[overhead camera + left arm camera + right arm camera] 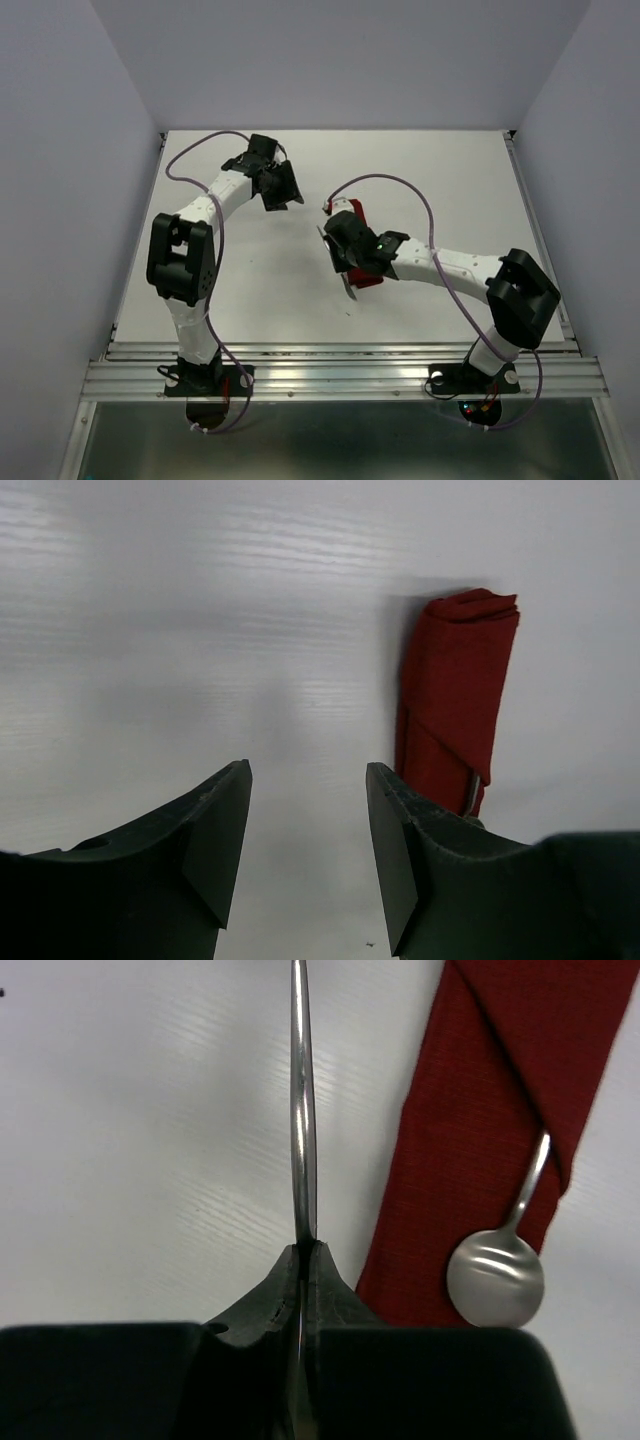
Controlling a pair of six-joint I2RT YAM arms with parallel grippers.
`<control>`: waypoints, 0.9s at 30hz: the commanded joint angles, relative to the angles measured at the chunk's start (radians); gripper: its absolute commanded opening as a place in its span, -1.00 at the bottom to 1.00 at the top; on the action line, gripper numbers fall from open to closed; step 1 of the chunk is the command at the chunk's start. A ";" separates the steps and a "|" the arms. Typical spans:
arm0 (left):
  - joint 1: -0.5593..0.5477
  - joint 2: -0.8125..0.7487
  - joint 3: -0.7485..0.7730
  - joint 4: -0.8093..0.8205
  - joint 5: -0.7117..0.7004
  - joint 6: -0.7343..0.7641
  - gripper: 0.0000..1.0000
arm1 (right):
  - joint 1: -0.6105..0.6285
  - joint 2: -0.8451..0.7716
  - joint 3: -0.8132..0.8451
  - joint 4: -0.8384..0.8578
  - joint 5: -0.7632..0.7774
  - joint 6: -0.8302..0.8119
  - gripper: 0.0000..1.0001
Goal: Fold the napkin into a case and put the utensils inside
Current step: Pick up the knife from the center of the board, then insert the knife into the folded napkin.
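Note:
The napkin is folded into a narrow dark red case [480, 1130] lying on the white table, also seen in the left wrist view [455, 695] and partly under the right arm from above [359, 213]. A spoon [496, 1278] sits tucked into its diagonal fold, with the bowl sticking out. My right gripper [308, 1245] is shut on the thin straight utensil [302, 1110], held edge-on just left of the case. My left gripper [308, 770] hangs open and empty over bare table, left of the case and at the back of the table [283, 190].
The white table [450, 180] is bounded by grey walls at the back and sides. A metal rail [340, 375] runs along the near edge by the arm bases. Purple cables loop over both arms.

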 commanded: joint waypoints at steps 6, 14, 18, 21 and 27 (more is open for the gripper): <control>-0.096 0.123 0.173 0.040 0.109 -0.016 0.22 | -0.116 -0.103 -0.065 -0.089 -0.022 0.022 -0.99; -0.124 0.290 0.336 0.060 0.158 -0.005 0.22 | -0.190 -0.080 -0.071 -0.130 -0.084 0.031 -0.99; -0.138 0.355 0.405 0.048 0.163 0.004 0.22 | -0.199 -0.054 -0.059 -0.143 -0.107 0.029 -0.99; -0.142 0.378 0.426 0.031 0.164 0.007 0.21 | -0.199 -0.034 -0.048 -0.144 -0.118 0.023 -0.99; -0.142 0.425 0.431 0.017 0.157 0.013 0.21 | -0.199 0.007 -0.022 -0.149 -0.133 0.016 -0.99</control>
